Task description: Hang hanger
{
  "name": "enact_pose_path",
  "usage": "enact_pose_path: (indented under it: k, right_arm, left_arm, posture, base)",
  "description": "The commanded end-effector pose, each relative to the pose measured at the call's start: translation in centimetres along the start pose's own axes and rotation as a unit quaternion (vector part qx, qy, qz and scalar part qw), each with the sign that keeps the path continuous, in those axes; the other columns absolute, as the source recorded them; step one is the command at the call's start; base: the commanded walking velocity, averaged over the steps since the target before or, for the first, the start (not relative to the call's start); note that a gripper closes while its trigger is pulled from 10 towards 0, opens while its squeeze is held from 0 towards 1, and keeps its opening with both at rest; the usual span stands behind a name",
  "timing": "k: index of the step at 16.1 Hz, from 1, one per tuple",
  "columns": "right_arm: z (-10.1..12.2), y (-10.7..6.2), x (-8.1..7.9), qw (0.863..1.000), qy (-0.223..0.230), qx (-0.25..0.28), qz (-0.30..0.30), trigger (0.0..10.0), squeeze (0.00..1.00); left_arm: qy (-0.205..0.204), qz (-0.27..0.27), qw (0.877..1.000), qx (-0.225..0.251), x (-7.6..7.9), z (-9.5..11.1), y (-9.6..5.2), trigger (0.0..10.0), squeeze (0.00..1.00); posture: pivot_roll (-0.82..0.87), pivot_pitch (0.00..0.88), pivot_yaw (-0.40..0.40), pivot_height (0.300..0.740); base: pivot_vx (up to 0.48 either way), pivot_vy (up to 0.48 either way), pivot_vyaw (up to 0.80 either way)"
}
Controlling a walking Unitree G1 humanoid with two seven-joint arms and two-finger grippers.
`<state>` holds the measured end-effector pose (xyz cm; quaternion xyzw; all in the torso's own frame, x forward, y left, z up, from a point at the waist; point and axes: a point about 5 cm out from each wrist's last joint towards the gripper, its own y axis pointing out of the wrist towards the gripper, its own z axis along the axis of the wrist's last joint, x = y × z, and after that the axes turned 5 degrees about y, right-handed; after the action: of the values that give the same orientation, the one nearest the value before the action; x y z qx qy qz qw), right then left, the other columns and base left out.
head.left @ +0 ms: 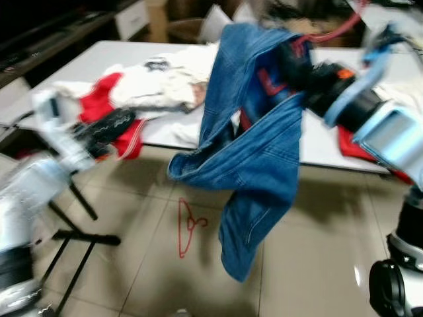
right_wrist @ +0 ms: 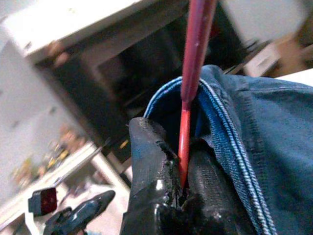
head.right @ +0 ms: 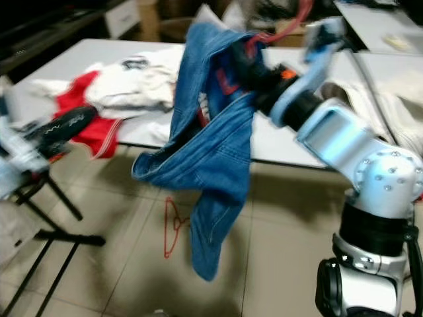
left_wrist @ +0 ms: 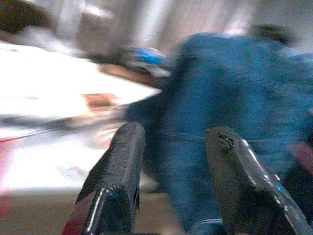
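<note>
Left arm is low at the robot's left; left tool (left_wrist: 171, 161) is spread and holds nothing. Right arm reaches up and forward; right tool (right_wrist: 182, 171) is pressed together on the red hanger (right_wrist: 194, 63), which carries jeans (head.left: 258, 139) hanging before the desk (head.left: 132, 53). A second hanger (head.left: 188, 228) lies on the floor (head.left: 317, 251).

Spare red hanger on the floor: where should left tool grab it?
Probably the neck under the hook of the red hanger, coming straight down: it lies flat on the tiles, thin wire, so pinch across it. Left tool is open.
</note>
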<state>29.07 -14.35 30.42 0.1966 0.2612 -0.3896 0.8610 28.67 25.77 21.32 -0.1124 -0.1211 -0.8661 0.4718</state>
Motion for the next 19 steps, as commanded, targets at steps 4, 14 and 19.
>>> enact_pose_path:
  k: [4, 14, 19]
  right_arm:
    - [-2.2, 0.0, -0.2, 0.997, -0.035, -0.063, 0.022, 10.0, 0.0]
    - [-14.2, -2.4, 10.6, 0.957, -0.183, -0.154, -0.161, 10.0, 0.0]
    - [-17.0, -3.2, 12.0, 0.956, -0.168, -0.15, -0.187, 10.0, 0.0]
  left_arm:
    - [0.115, 0.037, 0.983, -0.136, 0.7, -3.9, -1.0, 10.0, 0.0]
    - [0.169, 0.12, 0.967, -0.147, 3.8, -9.7, 1.0, 10.0, 0.0]
    - [0.188, 0.129, 0.958, -0.175, 4.2, -12.1, 1.8, 10.0, 0.0]
  posture:
    - [-0.16, 0.0, 0.033, 0.74]
    - [-0.14, 0.0, 0.035, 0.74]
    - [-0.14, 0.0, 0.027, 0.74]
  base:
    - [0.0, 0.0, 0.8]
    - [0.0, 0.0, 0.8]
    - [0.0, -0.239, 0.79]
